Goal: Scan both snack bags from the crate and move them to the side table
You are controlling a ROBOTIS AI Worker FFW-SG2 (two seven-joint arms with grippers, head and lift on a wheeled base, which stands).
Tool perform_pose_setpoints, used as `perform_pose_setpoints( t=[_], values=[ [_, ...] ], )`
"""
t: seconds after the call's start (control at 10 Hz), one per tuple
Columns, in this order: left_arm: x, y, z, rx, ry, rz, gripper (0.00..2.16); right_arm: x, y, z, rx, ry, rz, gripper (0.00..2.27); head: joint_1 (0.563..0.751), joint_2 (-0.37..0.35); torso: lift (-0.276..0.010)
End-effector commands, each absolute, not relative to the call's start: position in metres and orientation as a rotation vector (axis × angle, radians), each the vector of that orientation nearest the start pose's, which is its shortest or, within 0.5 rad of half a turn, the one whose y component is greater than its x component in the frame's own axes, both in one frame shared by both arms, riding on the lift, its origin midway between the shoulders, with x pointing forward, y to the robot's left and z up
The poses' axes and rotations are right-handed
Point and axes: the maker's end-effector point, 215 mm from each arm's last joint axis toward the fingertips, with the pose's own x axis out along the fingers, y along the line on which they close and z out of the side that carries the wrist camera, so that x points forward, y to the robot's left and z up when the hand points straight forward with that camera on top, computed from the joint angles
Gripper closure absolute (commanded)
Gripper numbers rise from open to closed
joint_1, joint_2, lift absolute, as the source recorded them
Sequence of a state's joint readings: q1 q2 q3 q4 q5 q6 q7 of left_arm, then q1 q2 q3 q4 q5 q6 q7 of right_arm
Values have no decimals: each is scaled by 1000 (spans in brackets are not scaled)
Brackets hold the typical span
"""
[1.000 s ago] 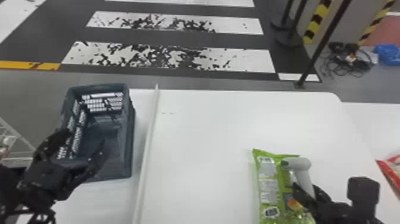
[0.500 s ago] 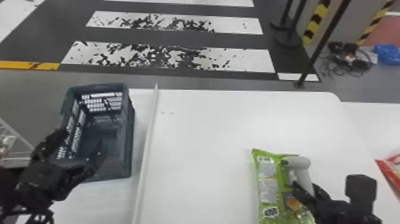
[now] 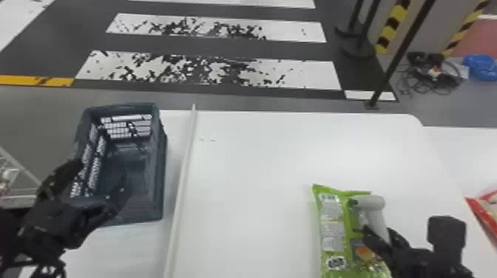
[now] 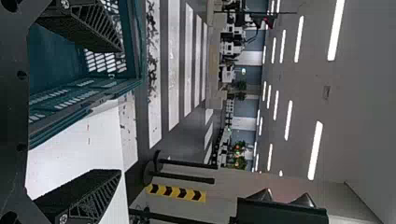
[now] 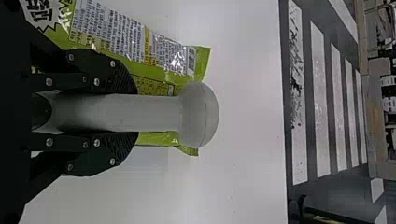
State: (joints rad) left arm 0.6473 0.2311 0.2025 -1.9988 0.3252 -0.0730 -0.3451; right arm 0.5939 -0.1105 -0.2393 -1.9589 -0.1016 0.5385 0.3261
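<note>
Scanner (image 3: 373, 203) over green bag (image 3: 329, 233), right of the crate (image 3: 159, 177)
Right gripper's (image 3: 378, 231) jaws pinch it, left gripper's (image 3: 101, 173) are spread wide at the crate. Red bag's (image 3: 487, 209) farther right, basically nothing's moved since earlier.

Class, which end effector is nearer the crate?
Left. The left end effector is at the near end of the crate; the right end effector is farther right, by the green snack bag.

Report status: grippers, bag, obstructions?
Right gripper shut on grey handheld scanner. Left gripper open by dark plastic crate. Green plastic snack bag on white table, partly hidden by scanner.
</note>
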Motion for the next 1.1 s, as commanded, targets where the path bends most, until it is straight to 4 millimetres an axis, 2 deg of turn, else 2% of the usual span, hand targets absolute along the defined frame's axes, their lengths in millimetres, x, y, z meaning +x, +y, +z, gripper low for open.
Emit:
perform_pose_setpoints(
  t=[0.0,0.1,0.2,0.5,0.8,1.0],
  values=[
    [391,289,-370,-38,102,-258,70,332,-312,-544,59,698,119,2243,695,-39,-29],
    [391,289,-371,-39,105,-258,70,334,-318,-538,57,686,110,2243,695,-38,-29],
    [390,289,-370,-38,102,-259,70,339,-333,-531,63,666,84,2243,695,-38,-29],
    [389,288,-367,-36,97,-262,70,350,-390,-531,71,654,-14,2243,695,-103,-29],
    [386,288,-366,-35,88,-262,70,357,-446,-557,82,679,-84,2243,695,-185,-29],
    [382,290,-365,-30,81,-257,70,362,-482,-566,48,669,-105,2243,695,-247,-29]
  ],
)
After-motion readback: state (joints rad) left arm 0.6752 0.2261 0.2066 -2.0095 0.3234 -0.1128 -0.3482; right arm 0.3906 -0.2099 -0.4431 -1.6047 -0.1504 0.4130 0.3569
